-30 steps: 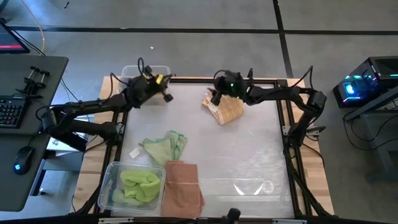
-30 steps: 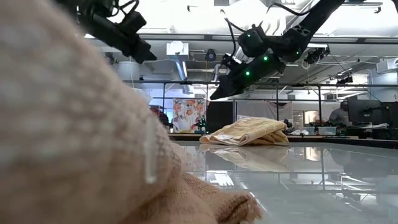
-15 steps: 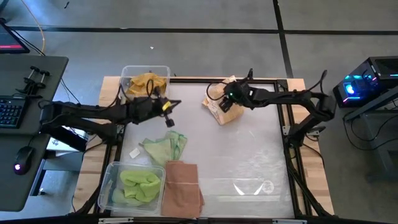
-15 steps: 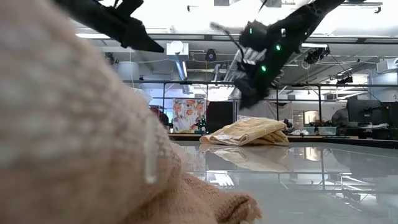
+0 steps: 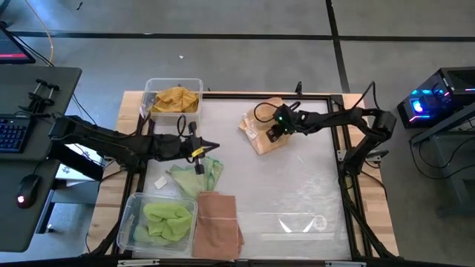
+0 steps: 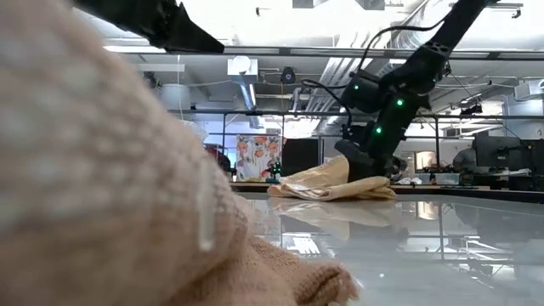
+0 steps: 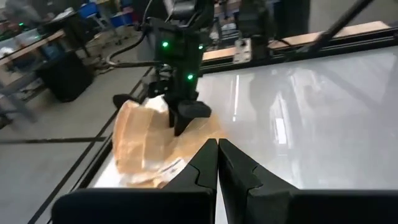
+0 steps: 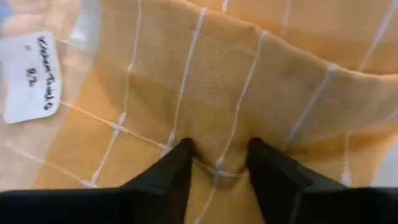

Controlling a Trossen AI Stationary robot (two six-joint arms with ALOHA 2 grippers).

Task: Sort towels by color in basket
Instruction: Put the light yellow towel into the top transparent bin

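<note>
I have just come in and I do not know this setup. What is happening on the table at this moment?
The robot is sorting towels by color. The right claw presses its fingers into the peach checked towel at the far side of the table, pinching a fold. The left claw, shut and empty, hangs above the light green towel. One bin holds a mustard towel.

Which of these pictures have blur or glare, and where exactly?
Low view: a salmon towel lies against the lens, out of focus, filling the picture's left; the glossy table mirrors the ceiling lights. High view: a bright glare patch on the table near its front edge. Left wrist view: soft window reflections on the tabletop. Right wrist view: the check towel is blurred.
</note>
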